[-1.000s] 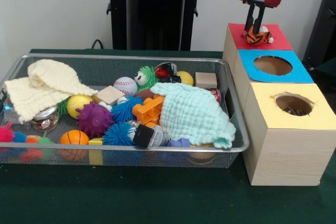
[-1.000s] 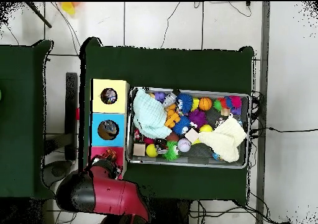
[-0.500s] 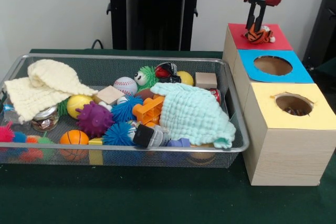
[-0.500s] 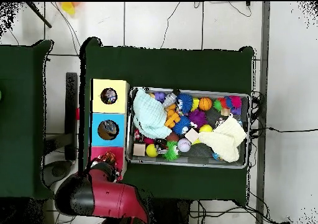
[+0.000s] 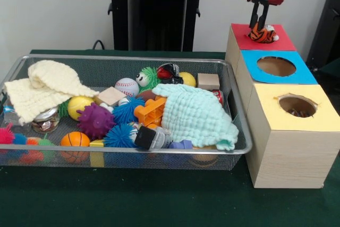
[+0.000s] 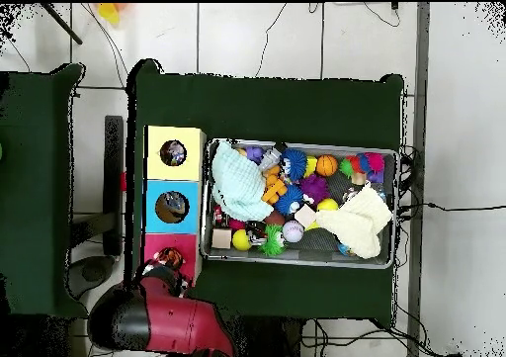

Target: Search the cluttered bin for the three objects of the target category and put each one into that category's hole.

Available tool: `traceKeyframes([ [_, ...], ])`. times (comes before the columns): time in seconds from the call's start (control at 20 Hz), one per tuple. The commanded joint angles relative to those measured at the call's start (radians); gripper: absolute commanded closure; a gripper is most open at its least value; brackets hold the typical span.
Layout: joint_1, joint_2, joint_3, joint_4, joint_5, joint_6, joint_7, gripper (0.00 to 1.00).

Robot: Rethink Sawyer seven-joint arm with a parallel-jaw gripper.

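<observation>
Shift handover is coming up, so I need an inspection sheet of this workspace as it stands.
Surface: green cloth table, bare in front.
Job's things: tiger toy on the red box; blue box and yellow box holes open.
Clutter: mesh bin packed with balls, spiky toys, blocks; mint cloth and cream cloth cover some.
Grippers: gripper over the red box, jaws at the tiger toy; grasp unclear.
Cables: cables on the floor beside the table.
Surroundings: black stand behind the bin.
</observation>
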Motion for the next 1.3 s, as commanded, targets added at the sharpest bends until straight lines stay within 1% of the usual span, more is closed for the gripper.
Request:
traceKeyframes([
  [0.05, -0.018, 0.009, 0.099, 0.062, 0.007, -0.077, 0.191, 1.00],
  [0.1, -0.026, 0.008, 0.107, 0.069, 0.011, -0.084, 0.195, 1.00],
  [0.15, -0.023, 0.011, 0.101, 0.069, 0.011, -0.094, 0.196, 0.00],
  [0.3, 0.002, 0.018, 0.071, 0.056, 0.015, -0.087, 0.200, 0.00],
  [0.55, 0.007, 0.022, 0.062, 0.044, 0.017, -0.072, 0.190, 0.00],
  [0.65, 0.022, 0.028, 0.046, 0.025, 0.018, -0.041, 0.183, 0.00],
  [0.75, 0.010, 0.033, 0.068, 0.034, 0.031, -0.058, 0.198, 0.00],
  [0.8, -0.008, 0.035, 0.087, 0.038, 0.029, -0.071, 0.195, 0.00],
  [0.95, -0.003, 0.042, 0.085, 0.035, 0.031, -0.081, 0.200, 0.00],
  [1.0, -0.012, 0.043, 0.092, 0.036, 0.031, -0.084, 0.199, 0.00],
  [1.05, -0.041, 0.055, 0.128, 0.049, 0.027, -0.115, 0.201, 0.00],
  [1.1, -0.064, 0.078, 0.161, 0.063, 0.019, -0.167, 0.213, 0.00],
  [1.15, -0.067, 0.093, 0.175, 0.067, 0.021, -0.195, 0.230, 0.00],
  [1.25, -0.012, 0.066, 0.117, 0.045, 0.042, -0.122, 0.224, 0.00],
  [1.3, 0.003, 0.051, 0.098, 0.036, 0.047, -0.087, 0.219, 0.00],
])
